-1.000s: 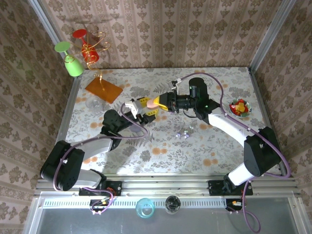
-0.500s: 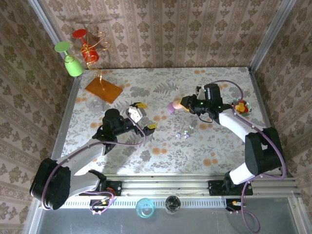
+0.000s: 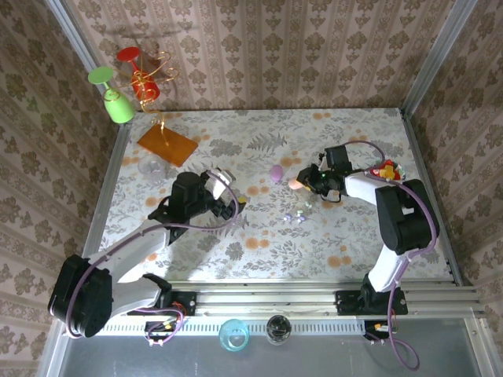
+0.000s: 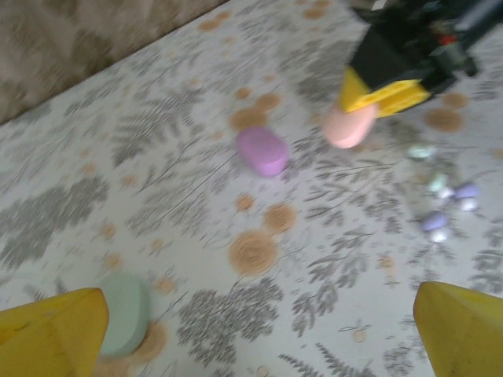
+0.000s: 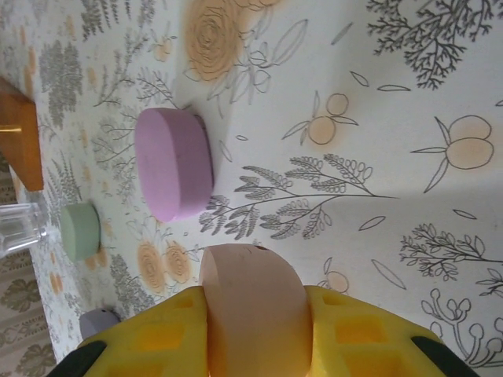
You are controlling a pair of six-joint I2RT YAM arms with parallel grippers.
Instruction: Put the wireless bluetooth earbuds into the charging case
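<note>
Listing four pebble-shaped cases on one flower-patterned desk (image 3: 354, 236).

Pinching one of them, the pink case (image 5: 253, 310), between the right jaws, yellow pads pressing on both of its sides; hanging low over the desk or touching it, cannot tell which.

Finding the purple case (image 5: 174, 165) lying flat just beside the pink one, apart from it.

Finding the green case (image 4: 124, 312) lying farther left, close to one tip of the left jaws.

Keeping the left jaws spread wide, gripping nothing, hovering over the middle left of the desk.

Counting the earbuds (image 4: 465, 191) as one loose cluster of roughly six tiny buds, green-tinted and purple, too blurred for a sure count; lying bare on the desk near the right jaws, on the side toward the arm bases, outside all four cases.

Noting also:
- one bowl (image 3: 376, 177) of red and yellow sweets by the right arm (image 3: 401, 228);
- one orange board (image 3: 167, 144) at the back left;
- one clear glass (image 3: 149, 166) beside that board;
- two stemmed glasses at the back left corner, one green (image 3: 118, 100) and one red (image 3: 135, 69).
</note>
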